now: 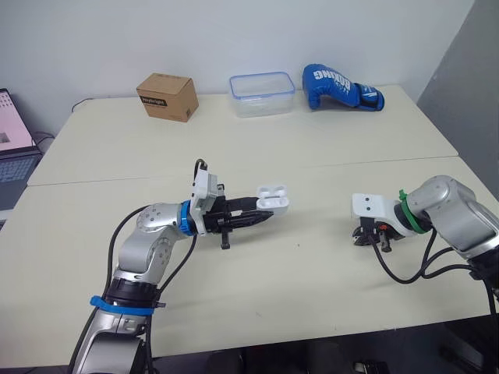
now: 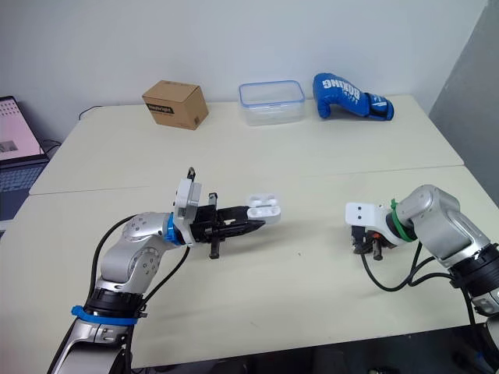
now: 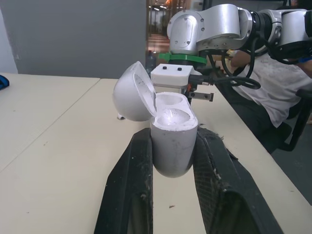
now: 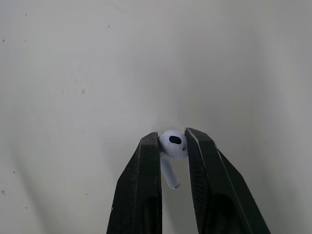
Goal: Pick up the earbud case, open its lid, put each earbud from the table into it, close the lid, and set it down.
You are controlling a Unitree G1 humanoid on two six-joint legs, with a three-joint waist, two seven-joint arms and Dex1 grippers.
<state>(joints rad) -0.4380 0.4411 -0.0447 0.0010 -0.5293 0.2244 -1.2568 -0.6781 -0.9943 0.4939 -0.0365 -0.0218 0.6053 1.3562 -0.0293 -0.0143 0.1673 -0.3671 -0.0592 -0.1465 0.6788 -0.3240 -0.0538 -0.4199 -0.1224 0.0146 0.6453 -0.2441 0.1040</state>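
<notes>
Far left, beyond the edge of the bench [image 1: 327, 156]: open laptop [image 1: 12, 148], screen lit. Along the far side of the bench, in order: brown cardboard box [image 1: 167, 97], clear plastic container [image 1: 262, 93] with a blue rim, blue boxing glove [image 1: 339, 87] lying on its side.

Left of centre, nearer the robot: left gripper [image 1: 261, 213] pointing roughly level toward the right, its two black fingers [image 3: 129, 185] pressed against opposite sides of the white earbud case [image 3: 173, 141]. Case held upright at the fingertips, off the bench surface, rounded bottom down. Lid [image 3: 134, 92] standing open, tilted to one side on its hinge. Two rounded wells exposed in the top of the body.

Well apart to the right: right gripper [image 1: 365, 236] pointed down at the bench, fingers [image 4: 141, 185] pressed on a white earbud [image 4: 171, 144]. Bulb pinched between the tips, stem lying back along the gap between them. Bare bench surface directly behind the earbud; contact between earbud and bench not discernible.

In the left wrist view, past the right arm: seated person [image 3: 273, 97] in a white shirt.
</notes>
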